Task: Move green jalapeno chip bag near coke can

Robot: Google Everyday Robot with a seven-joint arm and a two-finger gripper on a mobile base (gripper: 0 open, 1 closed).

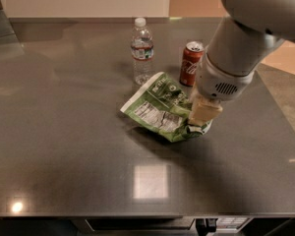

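Note:
The green jalapeno chip bag [160, 107] hangs crinkled above the dark table with its white nutrition panel facing up. Its far corner reaches close to the coke can [191, 63], a red can with a silver top standing upright just behind it. My gripper [200, 123] hangs from the big white arm at the bag's right end and is shut on the bag's right edge. The arm covers part of that end of the bag.
A clear plastic water bottle [142, 50] with a white cap stands upright to the left of the can, just behind the bag. The dark table [59, 146] has its front edge near the bottom and its right edge at the right.

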